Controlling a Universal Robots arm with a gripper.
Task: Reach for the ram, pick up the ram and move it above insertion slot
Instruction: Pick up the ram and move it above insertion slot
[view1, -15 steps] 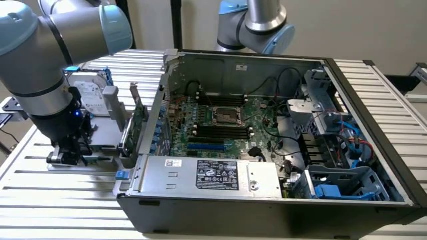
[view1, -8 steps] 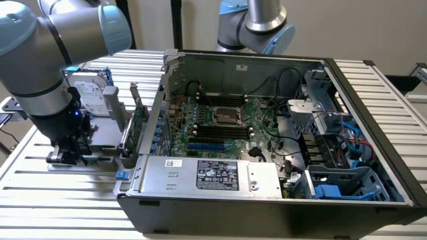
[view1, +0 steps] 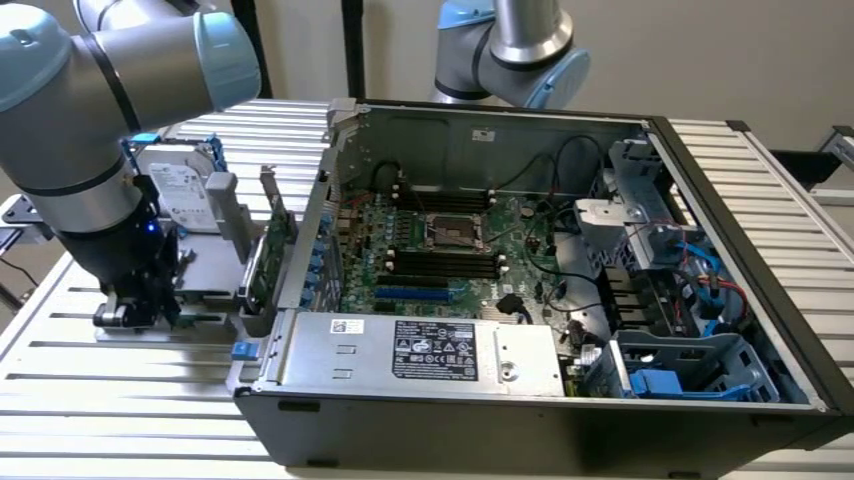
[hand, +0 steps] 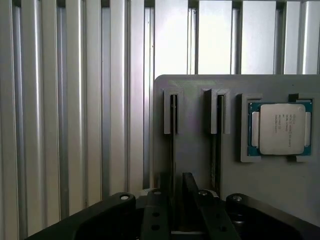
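Note:
Two rams stand on edge in the slots of a grey holder (hand: 200, 150). Seen edge-on, they are thin dark strips: one ram (hand: 173, 125) and a second ram (hand: 219, 125) beside it. My gripper (hand: 175, 189) is low over the holder, open, with its fingers (hand: 159, 210) on either side of the first ram's near end. In the exterior view my gripper (view1: 134, 312) hangs down at the holder (view1: 200, 300), on the exterior view's left of the open computer case. The black memory slots (view1: 441, 264) lie on the motherboard inside the case.
A processor chip (hand: 281, 129) sits in a recess of the holder. A hard drive (view1: 180, 185) and an upright green expansion card (view1: 275, 240) stand between my arm and the case wall (view1: 310, 240). A second robot arm (view1: 514, 45) stands behind the case. The table (view1: 120, 400) is ribbed metal.

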